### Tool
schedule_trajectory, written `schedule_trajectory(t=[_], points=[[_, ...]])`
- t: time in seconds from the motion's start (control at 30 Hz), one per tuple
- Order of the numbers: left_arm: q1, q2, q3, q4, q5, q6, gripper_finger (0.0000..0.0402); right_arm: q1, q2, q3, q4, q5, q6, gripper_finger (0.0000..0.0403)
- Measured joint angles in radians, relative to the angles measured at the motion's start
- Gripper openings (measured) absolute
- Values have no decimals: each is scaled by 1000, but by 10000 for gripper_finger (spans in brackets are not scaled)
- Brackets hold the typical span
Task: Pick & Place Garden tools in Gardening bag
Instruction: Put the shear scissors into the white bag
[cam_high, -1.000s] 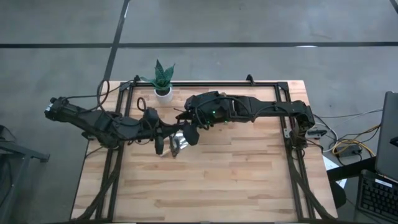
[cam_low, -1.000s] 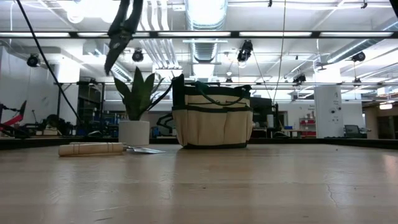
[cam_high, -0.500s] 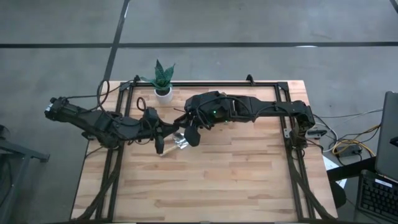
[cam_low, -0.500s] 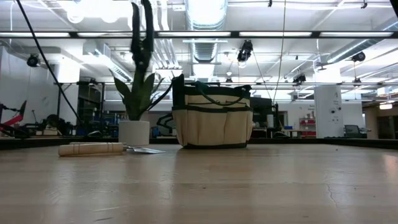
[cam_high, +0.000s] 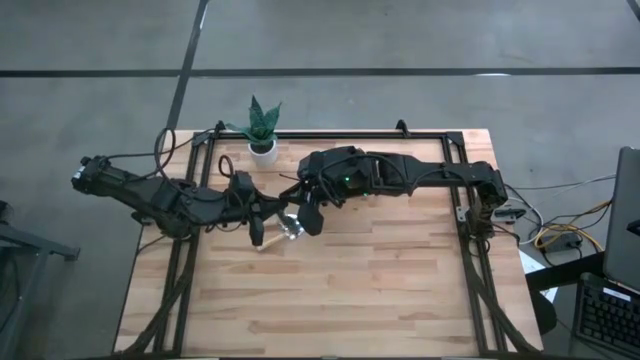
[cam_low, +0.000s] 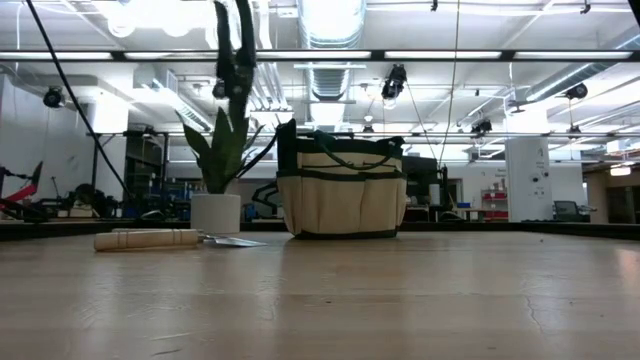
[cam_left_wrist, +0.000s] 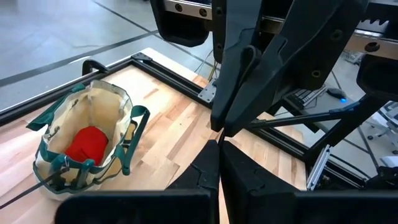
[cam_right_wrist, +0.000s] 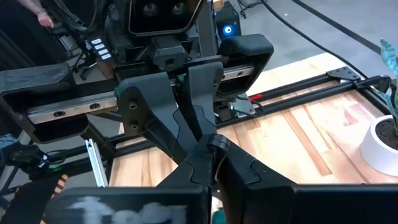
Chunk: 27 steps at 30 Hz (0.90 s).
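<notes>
Dark pruning shears (cam_low: 232, 55) hang upright high above the table; the trowel's silver blade (cam_high: 290, 228) shows between the two grippers in the high view. My left gripper (cam_left_wrist: 219, 163) and right gripper (cam_right_wrist: 214, 163) are both shut and meet tip to tip at mid-table. The tan gardening bag (cam_low: 340, 200) with green trim stands on its base behind them. It is open at the top, with the red soft item (cam_left_wrist: 87, 142) inside. A wooden-handled trowel (cam_low: 150, 239) lies flat on the table. My left gripper (cam_high: 272, 230) is shut on the pruning shears, coming roughly level from the table's left. Its own fingers hide which part it has. The shears hang below, upright and clear of the table. My right gripper (cam_high: 302, 222) is shut at the same spot, coming from the table's right, its tips against the left gripper's tips. The fingers hide the place of contact, so I cannot tell which part it has.
A green plant in a white pot (cam_high: 262, 125) stands at the far edge, left of the bag. The right arm's forearm (cam_high: 400, 175) lies over the bag in the high view. The near half of the wooden table (cam_high: 340, 300) shows bare.
The shears have swung from tilted to upright. In the low view they have shifted a little toward the bag. Both grippers have stayed tip to tip at nearly the same spot.
</notes>
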Motion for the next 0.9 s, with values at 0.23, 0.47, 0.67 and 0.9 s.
schedule_trajectory(t=[0.23, 0.47, 0.67, 0.9], points=[[0, 0, 0, 1, 0, 0, 8, 0, -2, 0, -1, 0, -2, 8], [0, 0, 0, 0, 0, -9, 13, -1, -5, 0, -1, 0, -4, 8], [0, 1, -2, -10, 0, -22, 57, -2, -22, 1, -11, 3, -8, 8], [3, 0, -2, 4, 0, -33, 105, -6, -28, 1, -32, 3, -8, 8]])
